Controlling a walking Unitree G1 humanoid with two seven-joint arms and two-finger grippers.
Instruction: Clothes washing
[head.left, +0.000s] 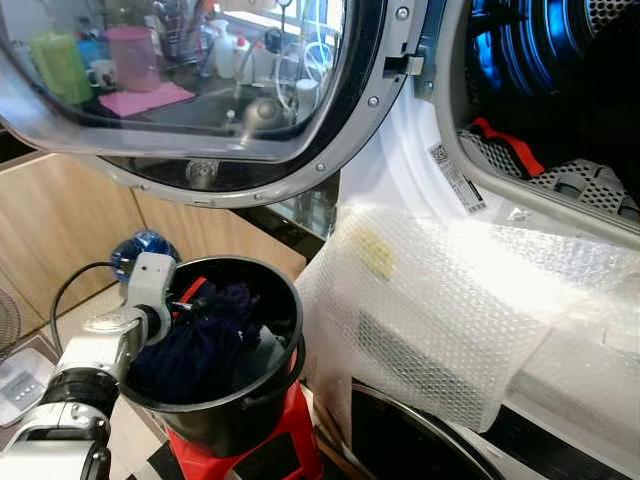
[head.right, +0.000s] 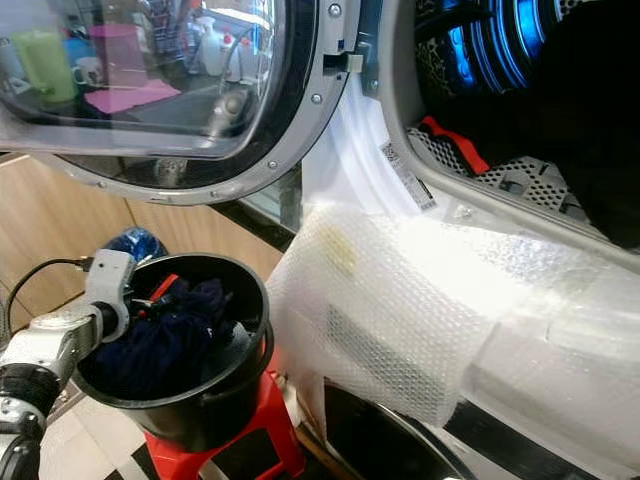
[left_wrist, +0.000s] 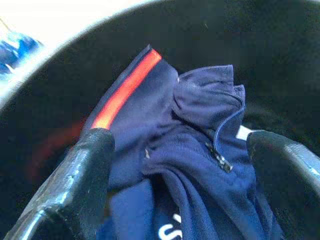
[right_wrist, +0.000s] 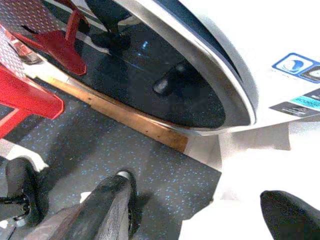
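A black bucket (head.left: 262, 400) stands on a red stool (head.left: 290, 450) in front of the washing machine. It holds a navy blue zip jacket (head.left: 205, 340) with a red stripe (left_wrist: 127, 87). My left gripper (left_wrist: 180, 150) reaches into the bucket, open, with its fingers (left_wrist: 82, 175) on either side of the jacket's collar and zip. The upper washer's drum (head.left: 560, 90) is open, with a red and black garment (head.left: 505, 145) lying at its rim. My right gripper (right_wrist: 195, 210) hangs open low above the floor, beside the lower machine's door (right_wrist: 165, 75).
The round glass door (head.left: 200, 90) of the upper machine stands swung open to the left, above the bucket. Bubble wrap (head.left: 440, 310) covers the machine's front below the drum. Wooden cabinets (head.left: 70, 220) stand on the left. A wooden strip (right_wrist: 120, 115) runs along the grey floor.
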